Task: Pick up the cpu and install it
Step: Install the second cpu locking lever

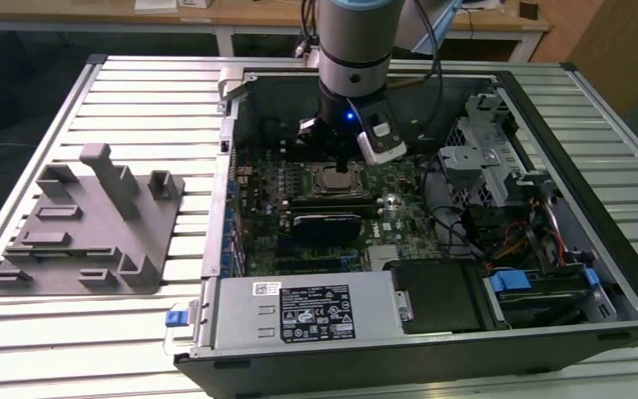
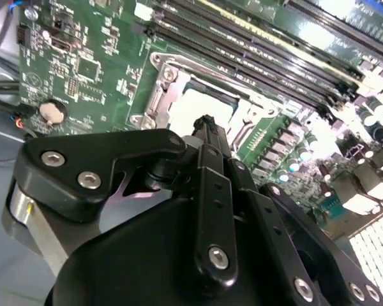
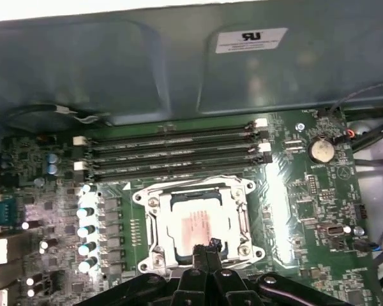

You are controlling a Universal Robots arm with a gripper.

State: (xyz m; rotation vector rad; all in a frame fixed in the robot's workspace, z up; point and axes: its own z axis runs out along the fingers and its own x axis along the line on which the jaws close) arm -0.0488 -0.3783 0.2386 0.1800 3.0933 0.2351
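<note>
The cpu lies flat in the socket on the green motherboard, inside the open computer case. It is a small square chip with a pale, silvery-white top that glares under the light, with a faint pinkish patch at its middle in the first wrist view. The socket's metal frame surrounds it on all 4 sides.

The gripper hangs just over the chip's edge, at about 6 o'clock from the chip's middle in the first wrist view. In both wrist views its black fingers come together to a narrow tip with no gap between them, and they hold nothing.

In the exterior view, a gray plastic holder block rests on the slatted table, at 9 o'clock from the case.
</note>
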